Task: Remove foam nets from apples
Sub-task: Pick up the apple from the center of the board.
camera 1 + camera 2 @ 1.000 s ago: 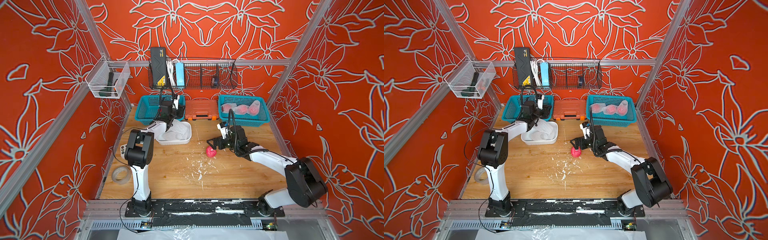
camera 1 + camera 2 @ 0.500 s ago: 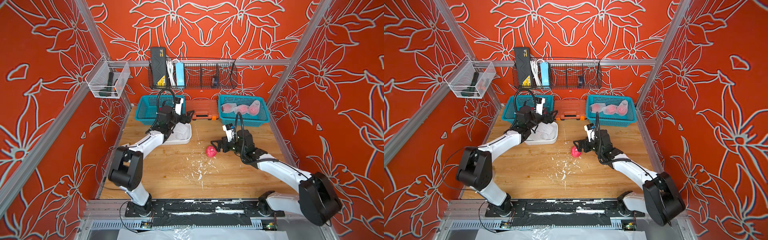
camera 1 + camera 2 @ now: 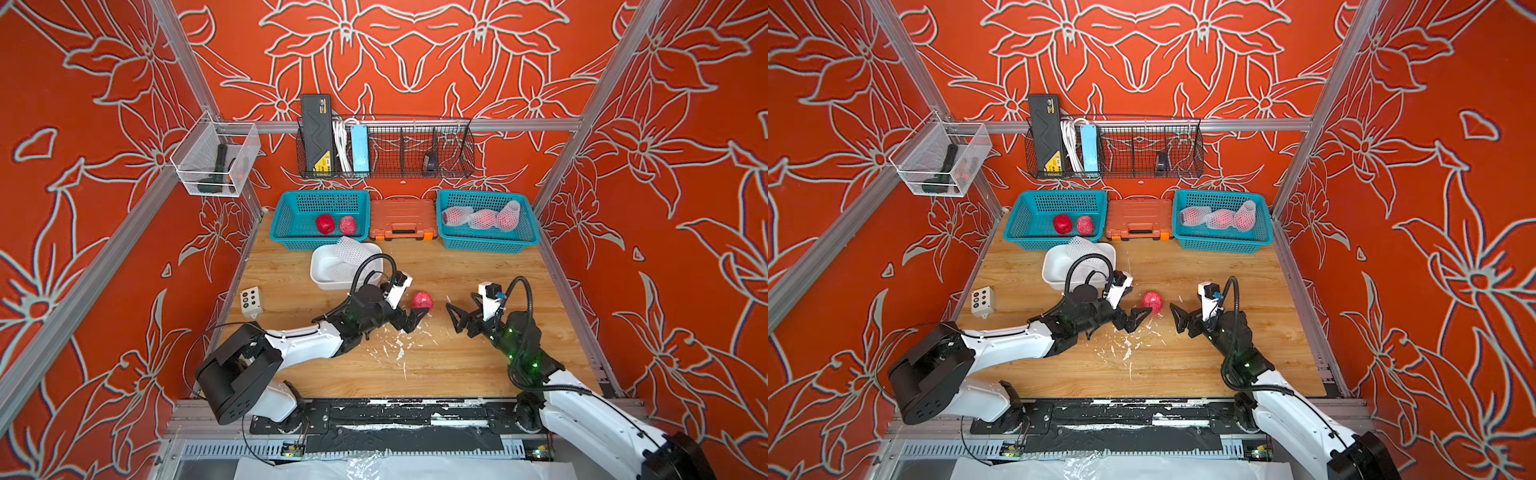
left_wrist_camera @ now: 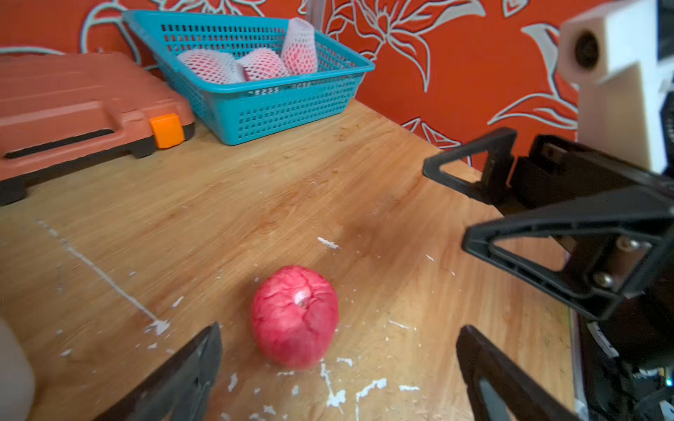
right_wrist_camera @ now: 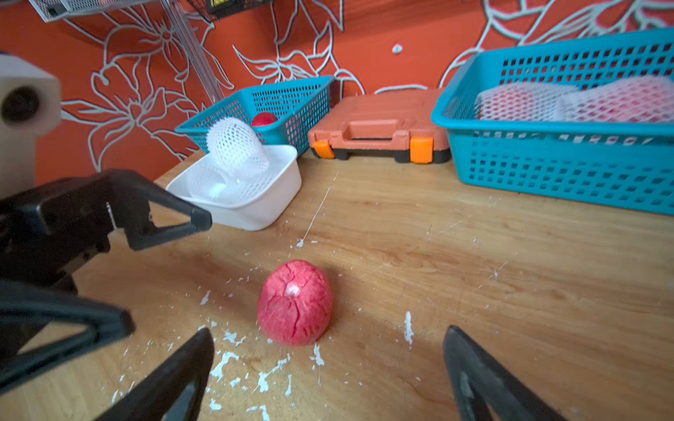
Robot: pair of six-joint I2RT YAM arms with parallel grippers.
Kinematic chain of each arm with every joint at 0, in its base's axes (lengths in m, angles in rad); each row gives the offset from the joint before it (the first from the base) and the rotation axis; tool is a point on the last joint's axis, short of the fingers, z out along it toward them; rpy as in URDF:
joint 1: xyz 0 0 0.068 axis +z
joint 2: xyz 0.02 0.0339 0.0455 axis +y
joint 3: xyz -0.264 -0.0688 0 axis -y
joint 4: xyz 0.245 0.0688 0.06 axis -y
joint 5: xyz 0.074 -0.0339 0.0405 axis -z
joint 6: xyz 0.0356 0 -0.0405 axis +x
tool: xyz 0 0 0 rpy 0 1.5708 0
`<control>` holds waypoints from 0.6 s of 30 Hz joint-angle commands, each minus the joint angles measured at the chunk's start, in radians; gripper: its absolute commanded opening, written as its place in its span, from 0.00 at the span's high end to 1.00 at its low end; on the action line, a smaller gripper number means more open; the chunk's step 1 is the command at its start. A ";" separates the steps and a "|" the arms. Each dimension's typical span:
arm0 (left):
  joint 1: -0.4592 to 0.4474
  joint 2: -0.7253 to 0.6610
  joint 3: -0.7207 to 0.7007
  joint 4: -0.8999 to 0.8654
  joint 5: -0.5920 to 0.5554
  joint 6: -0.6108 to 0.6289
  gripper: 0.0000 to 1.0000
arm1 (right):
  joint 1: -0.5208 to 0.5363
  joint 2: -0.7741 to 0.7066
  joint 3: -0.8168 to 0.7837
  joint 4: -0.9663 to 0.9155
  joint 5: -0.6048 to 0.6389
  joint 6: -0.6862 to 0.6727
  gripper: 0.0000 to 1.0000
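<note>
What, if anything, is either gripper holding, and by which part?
Nothing. The left gripper and right gripper both stand open, neither touching the bare apple lying on the table.

**Clearance around the bare apple**

Open table (image 3: 457, 374) lies between the left gripper (image 3: 417, 321) and the right gripper (image 3: 452, 318). Both are spread wide and face each other. The bare apple (image 3: 422, 300) sits just beyond the gap. The white tub (image 3: 328, 284) stands close behind the left arm. The far edge is blocked by the left teal basket (image 3: 316, 241), the orange tool case (image 3: 401, 218) and the right teal basket (image 3: 486, 245).
</note>
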 commanded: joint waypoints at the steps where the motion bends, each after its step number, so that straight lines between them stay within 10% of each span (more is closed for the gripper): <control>1: -0.022 0.041 0.021 0.079 -0.046 0.032 0.02 | 0.009 -0.021 -0.013 0.089 0.051 -0.018 0.02; 18: -0.025 0.200 0.023 0.218 0.018 0.038 0.02 | 0.011 -0.010 -0.003 0.054 0.098 -0.015 0.02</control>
